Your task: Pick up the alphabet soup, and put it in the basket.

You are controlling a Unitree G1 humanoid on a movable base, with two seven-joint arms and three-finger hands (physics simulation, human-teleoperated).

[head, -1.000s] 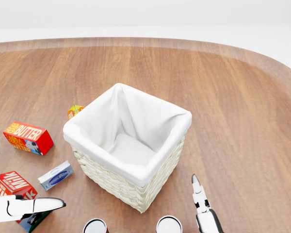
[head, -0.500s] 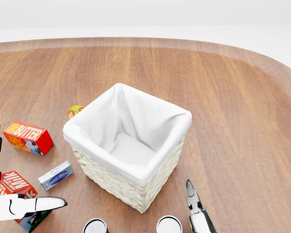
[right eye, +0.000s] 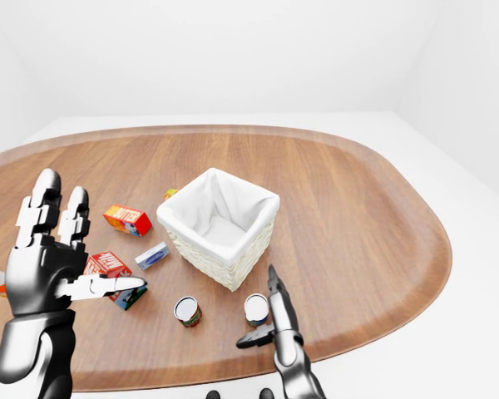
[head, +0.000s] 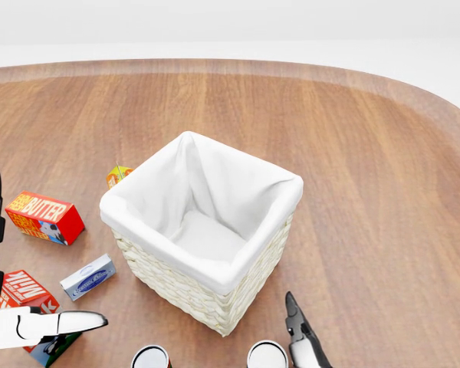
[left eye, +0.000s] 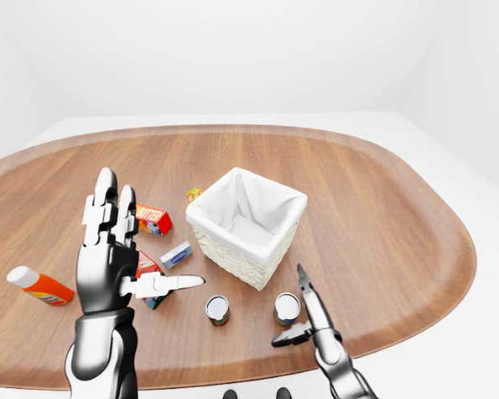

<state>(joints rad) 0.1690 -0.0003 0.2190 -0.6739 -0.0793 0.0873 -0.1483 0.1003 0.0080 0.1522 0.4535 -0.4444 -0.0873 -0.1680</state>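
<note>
basket (left eye: 246, 218) walling cans (left eye: 217, 310), open wood right

A red butter box (head: 44, 217) lies on the wooden table (head: 383, 176). Near it sits a small blue-and-white carton (head: 87, 277). An orange bottle (left eye: 40, 285) lies well apart, far left.

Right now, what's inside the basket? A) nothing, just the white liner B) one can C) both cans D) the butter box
A: the basket shows only its bare white liner in the head view, while both cans stand on the table below it in the left-eye view.
</note>
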